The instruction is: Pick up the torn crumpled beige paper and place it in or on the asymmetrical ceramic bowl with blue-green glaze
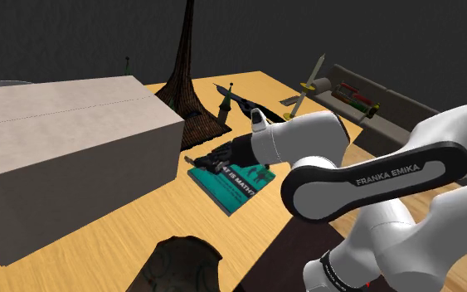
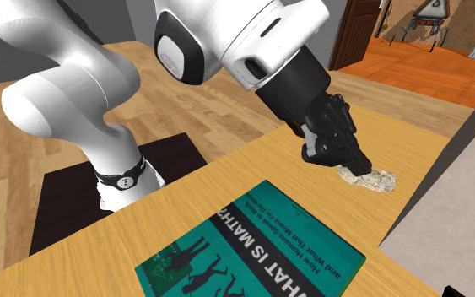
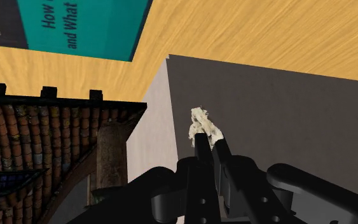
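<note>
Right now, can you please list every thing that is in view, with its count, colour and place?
paper: one, beige, crumpled, held in the gripper's fingertips
bowl: one, dark with greenish marks, at the table's near edge in the shoulder view
book: one, teal, flat on the table
box: one, large, pale grey, on the table
model tower: one, dark brown, by the box's far corner
table: one, light wood
sofa: one, grey-brown, beyond the table
mat: one, black, under the arm's base
arm: one, white
gripper: one, black, shut on the paper
</note>
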You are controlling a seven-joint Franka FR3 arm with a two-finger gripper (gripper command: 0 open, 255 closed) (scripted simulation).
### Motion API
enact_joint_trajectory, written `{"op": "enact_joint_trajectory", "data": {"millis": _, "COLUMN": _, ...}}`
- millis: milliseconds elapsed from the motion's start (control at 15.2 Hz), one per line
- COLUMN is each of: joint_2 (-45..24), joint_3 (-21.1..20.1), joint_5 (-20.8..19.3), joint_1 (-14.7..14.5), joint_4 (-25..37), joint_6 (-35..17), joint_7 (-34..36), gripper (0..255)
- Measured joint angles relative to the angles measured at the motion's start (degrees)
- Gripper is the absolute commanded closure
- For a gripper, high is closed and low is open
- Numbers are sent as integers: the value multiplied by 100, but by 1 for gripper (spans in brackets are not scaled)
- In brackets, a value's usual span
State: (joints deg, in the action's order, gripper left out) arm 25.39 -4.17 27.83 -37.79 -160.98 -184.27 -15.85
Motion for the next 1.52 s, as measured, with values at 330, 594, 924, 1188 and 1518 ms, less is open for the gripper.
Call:
{"op": "enact_joint_trajectory", "data": {"millis": 330, "joint_2": 411, "joint_3": -404, "joint_5": -133, "joint_1": 518, "joint_4": 156, "joint_6": 608, "joint_7": 173, "gripper": 255}}
{"op": "enact_joint_trajectory", "data": {"millis": 594, "joint_2": 597, "joint_3": -563, "joint_5": -244, "joint_1": 760, "joint_4": 333, "joint_6": 986, "joint_7": 292, "gripper": 255}}
{"op": "enact_joint_trajectory", "data": {"millis": 924, "joint_2": 1059, "joint_3": -1617, "joint_5": -275, "joint_1": 1088, "joint_4": 155, "joint_6": 1185, "joint_7": 1149, "gripper": 255}}
{"op": "enact_joint_trajectory", "data": {"millis": 1188, "joint_2": 1467, "joint_3": -2528, "joint_5": -264, "joint_1": 1292, "joint_4": 141, "joint_6": 1459, "joint_7": 1952, "gripper": 255}}
{"op": "enact_joint_trajectory", "data": {"millis": 1518, "joint_2": 1746, "joint_3": -3593, "joint_5": -248, "joint_1": 1518, "joint_4": 315, "joint_6": 1721, "joint_7": 2896, "gripper": 255}}
